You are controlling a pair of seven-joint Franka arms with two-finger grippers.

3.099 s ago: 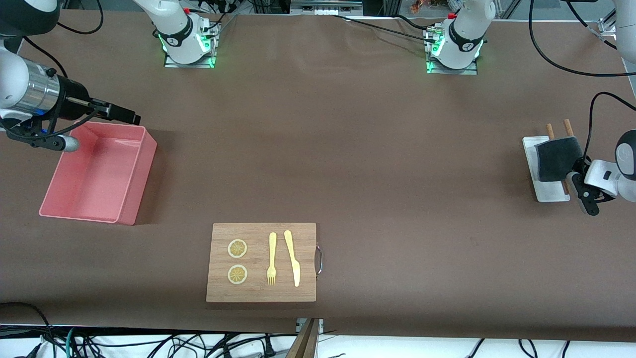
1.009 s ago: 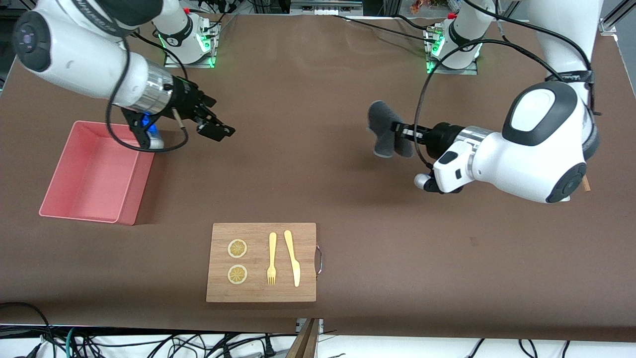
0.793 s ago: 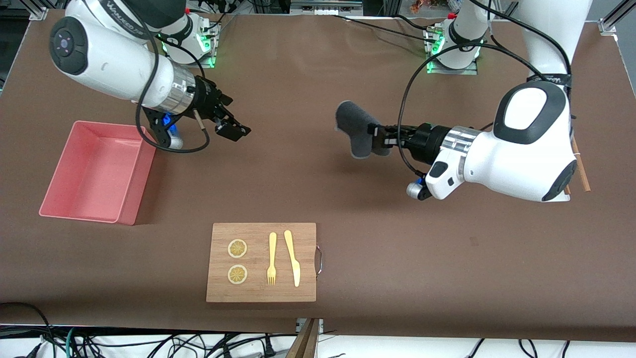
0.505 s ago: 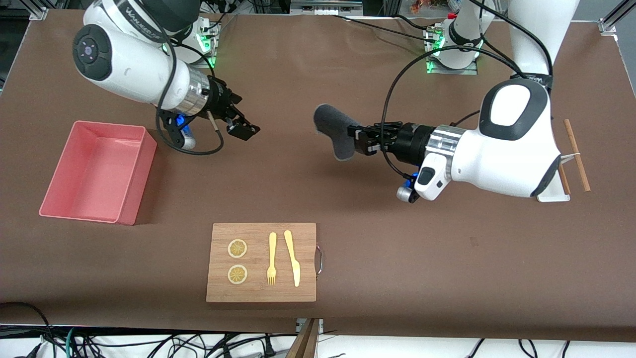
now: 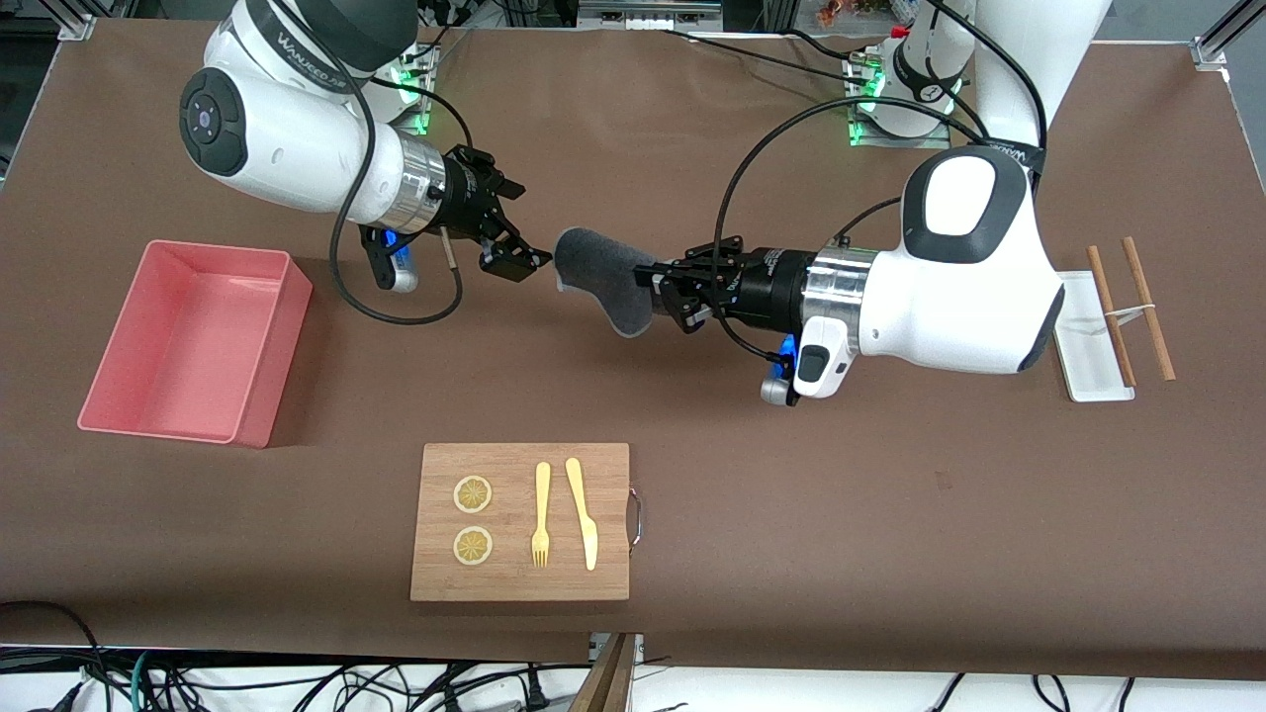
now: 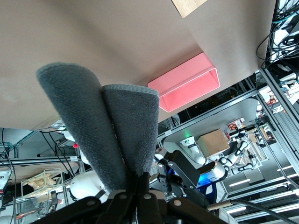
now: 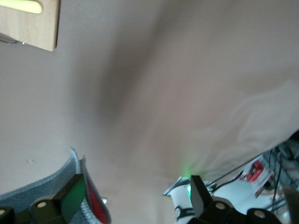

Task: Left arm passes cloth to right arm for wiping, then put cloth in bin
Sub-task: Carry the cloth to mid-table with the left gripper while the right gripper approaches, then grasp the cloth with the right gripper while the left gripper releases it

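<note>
Left jaws [image 5: 661, 289] clenched on cloth [image 5: 601, 277], right jaws [image 5: 506, 240] released, brown table [image 5: 791, 494], pink bin [image 5: 193, 341], cables along table edge.

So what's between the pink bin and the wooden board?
Nothing: in the front view only bare brown table lies between the bin and the board.

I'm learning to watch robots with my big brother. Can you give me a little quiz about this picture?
1. True or false: the left gripper is shut on the cloth.
2. Which is nearer the front camera? A) the bin B) the cutting board
3. Fill in: the right gripper is ____ and holds nothing.

Key:
1. True; the cloth is pinched, folded and up in the air over the table.
2. B; the cutting board lies lower in the front view.
3. Open; it is up over the table beside the cloth's free end.
</note>
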